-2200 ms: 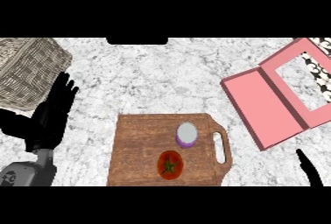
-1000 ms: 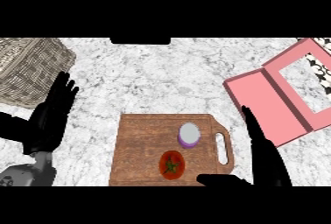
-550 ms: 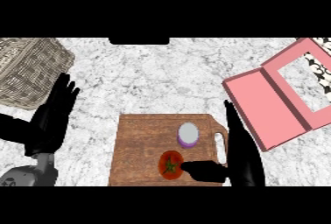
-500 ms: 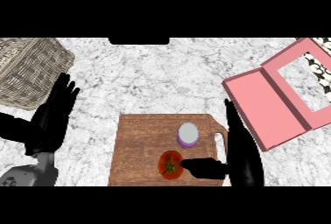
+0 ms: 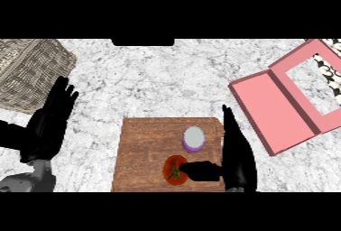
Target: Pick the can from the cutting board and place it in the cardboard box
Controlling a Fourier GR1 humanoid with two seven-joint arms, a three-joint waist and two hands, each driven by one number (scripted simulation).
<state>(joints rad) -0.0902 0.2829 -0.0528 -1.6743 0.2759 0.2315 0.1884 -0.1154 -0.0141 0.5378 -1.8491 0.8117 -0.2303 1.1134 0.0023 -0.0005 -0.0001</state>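
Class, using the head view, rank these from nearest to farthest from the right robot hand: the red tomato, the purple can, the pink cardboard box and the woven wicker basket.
1. Red tomato: on the wooden cutting board, at the thumb of the right robot hand.
2. Purple can: on the board, just left of the fingers.
3. Pink cardboard box: upper right, lying open.
4. Woven wicker basket: far upper left.

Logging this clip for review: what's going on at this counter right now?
The right robot hand is over the right edge of the cutting board, fingers straight and thumb out toward the tomato. The purple can stands on the board, not yet grasped. The pink box lies open to the right. The left robot hand rests open at the left.
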